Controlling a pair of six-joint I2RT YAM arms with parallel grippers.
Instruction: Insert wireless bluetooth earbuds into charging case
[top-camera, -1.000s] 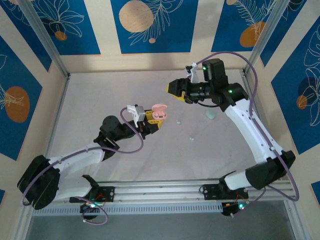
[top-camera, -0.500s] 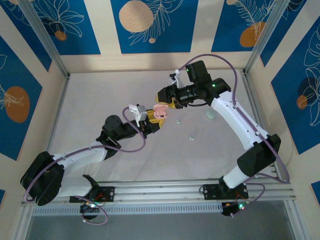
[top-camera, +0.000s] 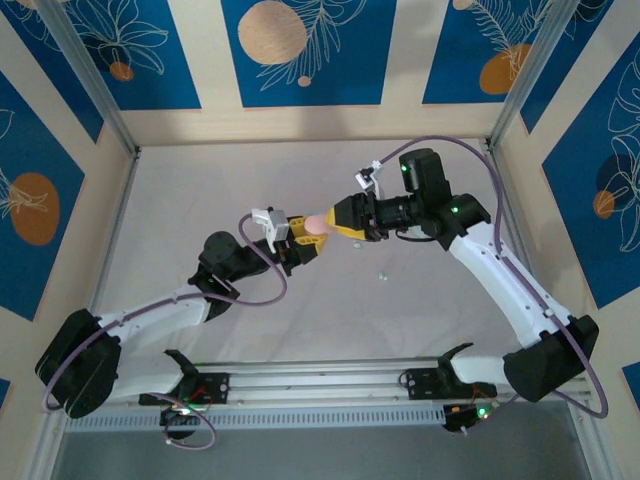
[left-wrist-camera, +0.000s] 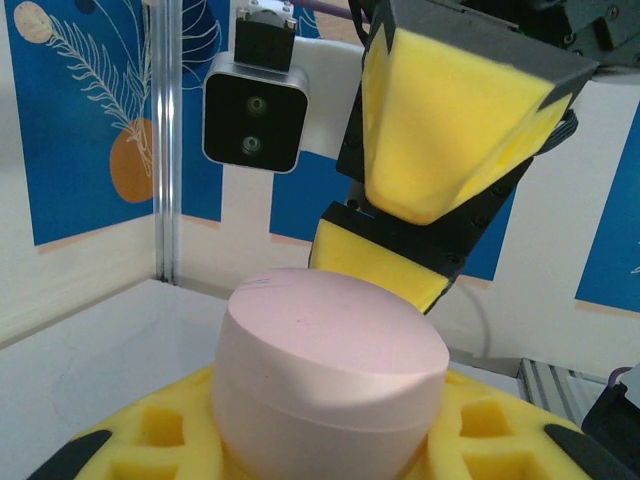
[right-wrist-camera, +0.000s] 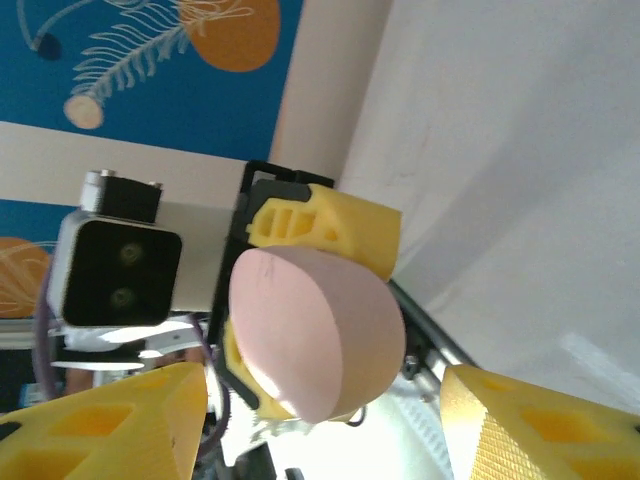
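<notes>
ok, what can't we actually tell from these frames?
- Inside of the pink case: left wrist view, its shut lid hides whatever is in it.
- Whether the right gripper touches the case: top view, the two overlap.
- Tiny pale nub: top view, too small to tell if it's an earbud.

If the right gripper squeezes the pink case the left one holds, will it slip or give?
Probably rigid: the pink case looks like a hard plastic shell with a lid seam. Its smooth domed top could slip from the right gripper unless pinched across the middle. Gripped between the left gripper's yellow fingers, it seems unlikely to shift.
</notes>
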